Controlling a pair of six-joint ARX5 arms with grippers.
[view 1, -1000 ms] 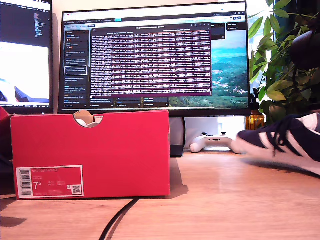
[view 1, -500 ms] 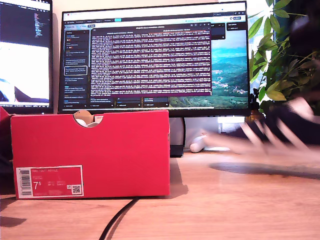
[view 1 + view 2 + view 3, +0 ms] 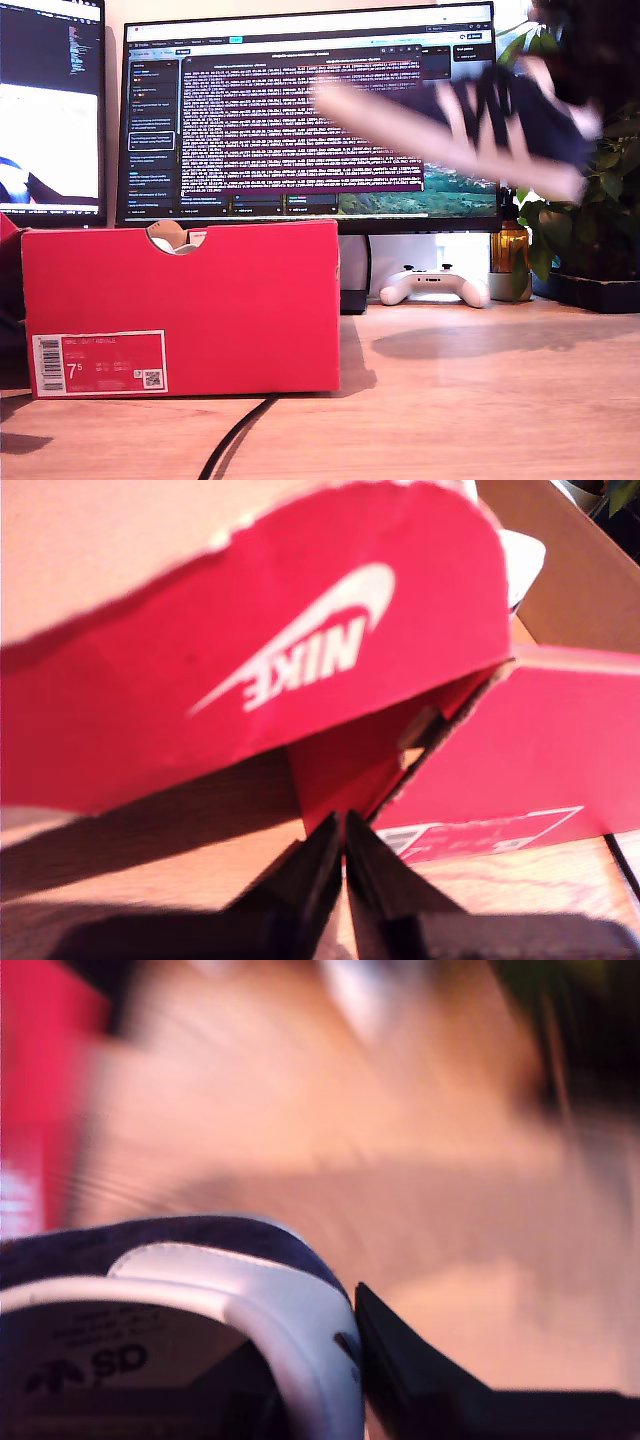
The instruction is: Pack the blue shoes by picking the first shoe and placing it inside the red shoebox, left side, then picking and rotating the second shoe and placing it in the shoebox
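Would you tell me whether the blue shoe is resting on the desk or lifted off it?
Lifted. The blue shoe hangs blurred before the monitor, its shadow on the desk below; my second gripper holds its heel.

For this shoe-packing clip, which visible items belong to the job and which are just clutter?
Job:
- blue shoe, airborne, held by my second pincer
- red shoebox
- my first pincer, shut beside the shoebox

Clutter:
- monitor
- white game controller
- potted plant
- black cable

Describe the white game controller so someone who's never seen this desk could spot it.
In the exterior view, find the big monitor behind the red shoebox. The game controller lies on the desk beneath its right end. It is the only white, two-handled thing there.
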